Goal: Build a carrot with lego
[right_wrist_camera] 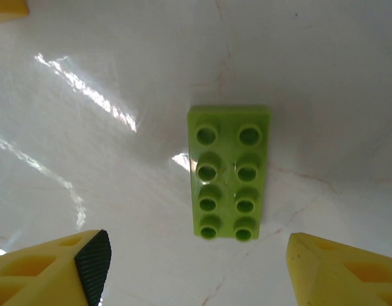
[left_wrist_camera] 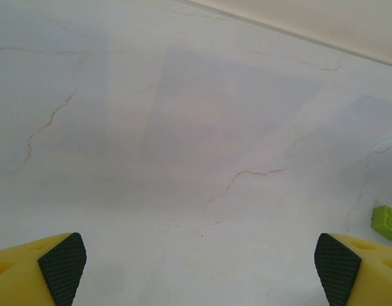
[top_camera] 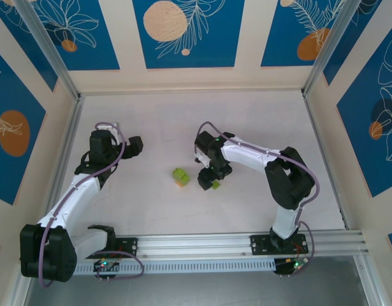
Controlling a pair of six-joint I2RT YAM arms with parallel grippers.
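Observation:
A lime-green two-by-four lego brick [right_wrist_camera: 229, 172] lies flat on the white table, studs up. My right gripper [right_wrist_camera: 196, 261] hangs over it, open, its fingertips to either side of the brick's near end and not touching it. From above, this brick [top_camera: 215, 185] peeks out under the right gripper [top_camera: 210, 178]. Just to the left sits a small clump of lime-green bricks with an orange one [top_camera: 180, 176]; I cannot tell whether they are joined into the carrot. My left gripper [top_camera: 129, 146] is open and empty over bare table [left_wrist_camera: 199, 255], with a green brick [left_wrist_camera: 387, 222] at the right edge of its view.
A yellow-orange corner [right_wrist_camera: 7, 7] shows at the top left of the right wrist view. Cream walls with blue panels close the table on three sides. An aluminium rail [top_camera: 202, 245] runs along the near edge.

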